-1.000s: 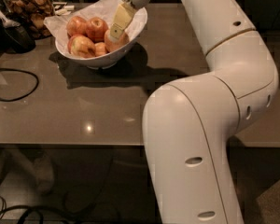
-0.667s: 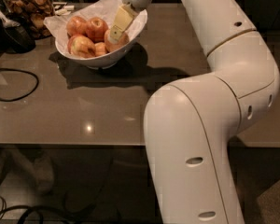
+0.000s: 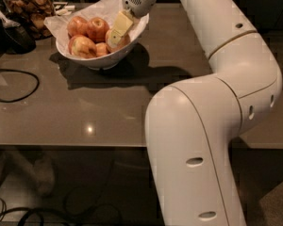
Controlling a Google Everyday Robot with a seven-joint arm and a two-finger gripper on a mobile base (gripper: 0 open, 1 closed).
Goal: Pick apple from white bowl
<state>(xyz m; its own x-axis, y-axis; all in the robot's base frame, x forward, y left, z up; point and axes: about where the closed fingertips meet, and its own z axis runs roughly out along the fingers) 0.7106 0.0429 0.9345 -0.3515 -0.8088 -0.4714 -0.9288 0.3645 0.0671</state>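
Fig. My gripper [image 3: 117, 32] reaches into the white bowl [image 3: 78, 56] near the table [image 3: 85, 107] far-left corner, angled down onto the apple [image 3: 124, 40] for lifting (whether my grip has closed, I cannot tell).

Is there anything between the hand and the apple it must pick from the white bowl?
Nothing visible. The hand is inside the white bowl, directly at the apple on its right side; the other apples lie to the left, not between.

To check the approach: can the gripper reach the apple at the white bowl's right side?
Probably yes: the gripper is down inside the white bowl, right at that apple, with nothing between them.
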